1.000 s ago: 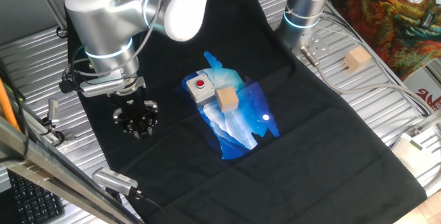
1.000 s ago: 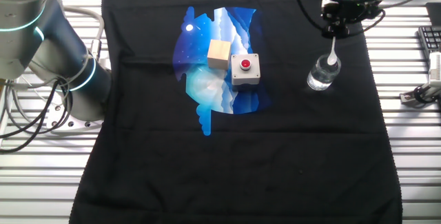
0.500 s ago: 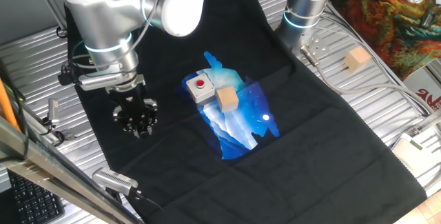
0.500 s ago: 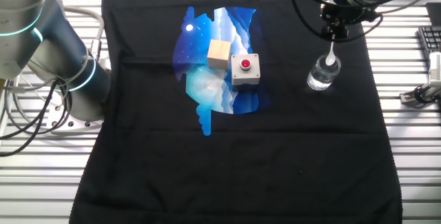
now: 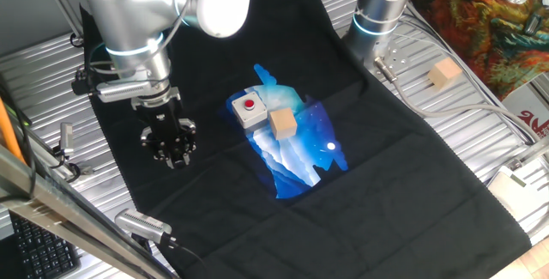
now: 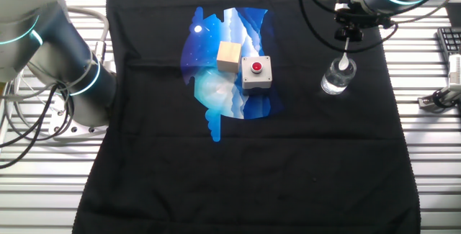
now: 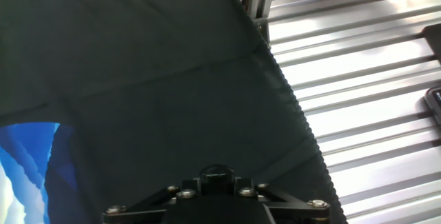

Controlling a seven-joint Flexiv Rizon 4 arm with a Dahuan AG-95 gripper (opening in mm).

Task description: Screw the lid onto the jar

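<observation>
The step in hand looks like the approach: a white spoon is held at the jar's mouth. The next move calls for bringing the spoon's bowl down into the jar and moving it gently, as to stir; a tilt or a sideways offset would probably knock the light glass over.

Nearest, in the hand view, only the dark base of the gripper (image 7: 215,182) shows at the bottom edge, over the black cloth (image 7: 138,79); neither fingers, spoon nor jar can be seen there.

In one fixed view the gripper (image 5: 171,146) hangs low over the cloth on the side away from the grey box with a red button (image 5: 248,110), and the jar is hidden behind it.

The other fixed view tells most. The jar is a short clear glass cylinder standing upright on the cloth, well apart from the tan wooden cube (image 6: 229,55). Just above it the gripper (image 6: 351,31) is closed around a thin white spoon, whose rounded bowl reaches down to about the jar's mouth; whether it touches the glass I cannot tell.
</observation>
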